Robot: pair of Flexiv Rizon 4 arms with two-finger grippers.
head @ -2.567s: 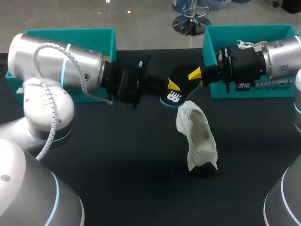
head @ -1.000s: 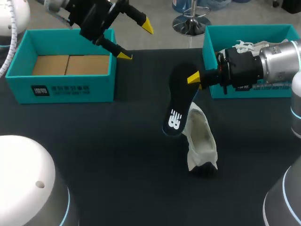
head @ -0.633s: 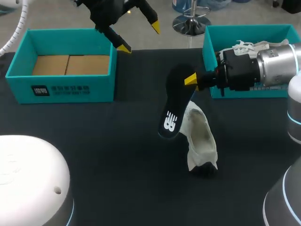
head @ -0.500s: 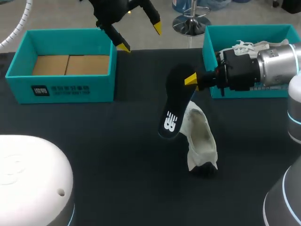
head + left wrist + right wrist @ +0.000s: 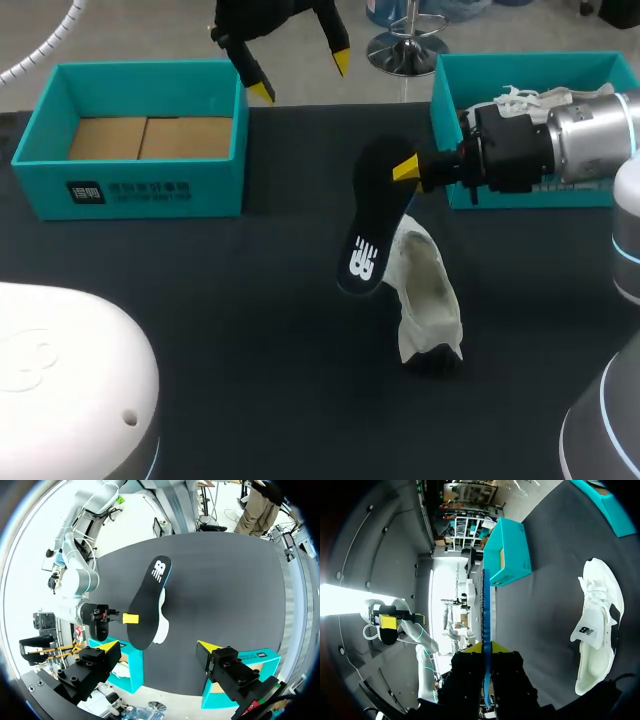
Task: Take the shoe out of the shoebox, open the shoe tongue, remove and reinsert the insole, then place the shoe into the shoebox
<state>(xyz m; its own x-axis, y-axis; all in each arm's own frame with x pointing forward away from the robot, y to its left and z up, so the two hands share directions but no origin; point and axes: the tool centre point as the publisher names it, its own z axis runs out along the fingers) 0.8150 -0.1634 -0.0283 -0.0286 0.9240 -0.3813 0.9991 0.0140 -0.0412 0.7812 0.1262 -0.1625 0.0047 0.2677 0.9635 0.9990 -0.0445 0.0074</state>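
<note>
Right gripper (image 5: 408, 172), fingers clamped on the black insole (image 5: 372, 230), holds it tilted over the white shoe (image 5: 428, 300), which lies on the table (image 5: 250, 320). Left gripper (image 5: 301, 77), fingers apart, hangs raised near the left box (image 5: 140, 190).

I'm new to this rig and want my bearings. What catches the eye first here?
The black insole stands out first: the right gripper pinches its upper end, and it hangs tilted over the middle of the table. Right beside it the white shoe lies on the dark surface. The left gripper is open, raised near the far corner of the left box.
</note>
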